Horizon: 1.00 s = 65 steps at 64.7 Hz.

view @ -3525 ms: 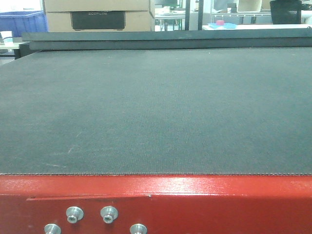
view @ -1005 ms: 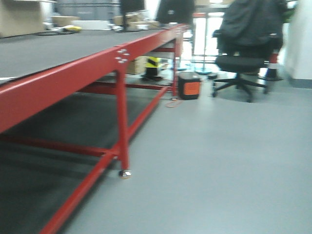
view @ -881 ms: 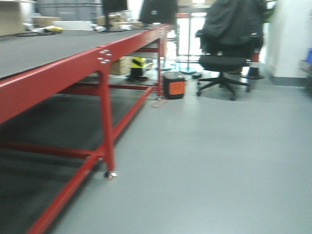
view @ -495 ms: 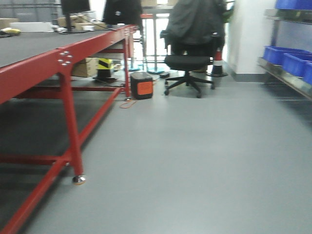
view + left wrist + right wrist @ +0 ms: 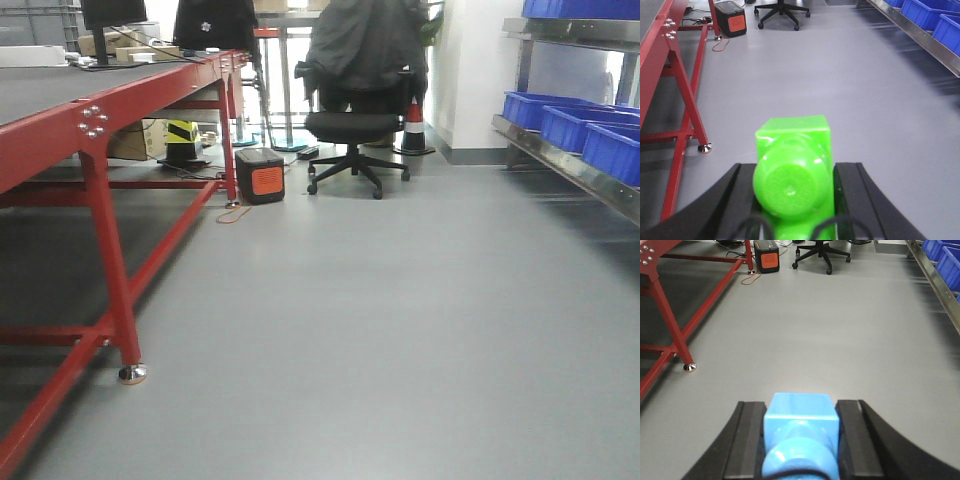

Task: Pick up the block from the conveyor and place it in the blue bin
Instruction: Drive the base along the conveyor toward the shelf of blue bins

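Observation:
My left gripper [image 5: 795, 172] is shut on a bright green block [image 5: 792, 170], held above the grey floor. My right gripper [image 5: 800, 415] is shut on a light blue block [image 5: 800, 427], also above the floor. The conveyor [image 5: 50, 110], a dark belt on a red frame, runs along the left of the front view; its red legs show in the left wrist view [image 5: 687, 107] and the right wrist view [image 5: 667, 332]. Blue bins [image 5: 560, 120] sit on a metal shelf at the right, and show in the left wrist view [image 5: 927, 12] and the right wrist view [image 5: 945, 255].
A black office chair [image 5: 355, 125] with a dark jacket stands ahead, a traffic cone [image 5: 413, 125] beside it. A black and orange box [image 5: 260, 175] sits on the floor by the conveyor leg. Grey floor [image 5: 400, 330] stretches between conveyor and shelf.
The front view has swung right from facing the belt to looking down the aisle. The conveyor slid to the left edge and the shelf of blue bins came into view at right.

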{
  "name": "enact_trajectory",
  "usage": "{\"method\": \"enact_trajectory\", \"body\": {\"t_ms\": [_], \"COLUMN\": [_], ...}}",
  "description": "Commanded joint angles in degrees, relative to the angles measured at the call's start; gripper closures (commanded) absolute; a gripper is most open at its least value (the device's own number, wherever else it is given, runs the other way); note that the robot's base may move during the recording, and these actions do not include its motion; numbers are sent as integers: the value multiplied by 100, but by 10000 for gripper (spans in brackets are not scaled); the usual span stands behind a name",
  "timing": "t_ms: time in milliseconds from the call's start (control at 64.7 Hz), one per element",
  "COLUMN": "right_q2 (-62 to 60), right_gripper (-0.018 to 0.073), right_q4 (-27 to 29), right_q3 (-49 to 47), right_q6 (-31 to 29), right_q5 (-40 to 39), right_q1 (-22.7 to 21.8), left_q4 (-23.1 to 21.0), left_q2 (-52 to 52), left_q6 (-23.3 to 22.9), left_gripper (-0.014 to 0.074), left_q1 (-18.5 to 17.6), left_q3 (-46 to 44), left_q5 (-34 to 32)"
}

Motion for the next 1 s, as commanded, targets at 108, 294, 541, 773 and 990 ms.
{"method": "enact_trajectory", "body": {"t_ms": [108, 294, 541, 773, 990], "right_q2": [-22, -22, -22, -22, -22], "right_gripper": [713, 713, 713, 713, 713], "right_q4": [-68, -68, -68, -68, -68], "right_q3": [-38, -38, -38, -38, -38], "right_q6": [-41, -41, -41, -41, -41], "right_q5": [-105, -105, -105, -105, -105], "right_q1": [13, 13, 13, 13, 13], "left_q4": [-28, -28, -28, -28, -28], "left_q2": [-38, -38, -38, -38, -38], "left_q6": [0, 0, 0, 0, 0], "left_gripper": [707, 707, 707, 707, 707], "left_q1": [-39, -39, -39, -39, -39], "left_q3": [-55, -55, -55, -55, -55], "left_q5": [-104, -104, -104, -104, -104]}}
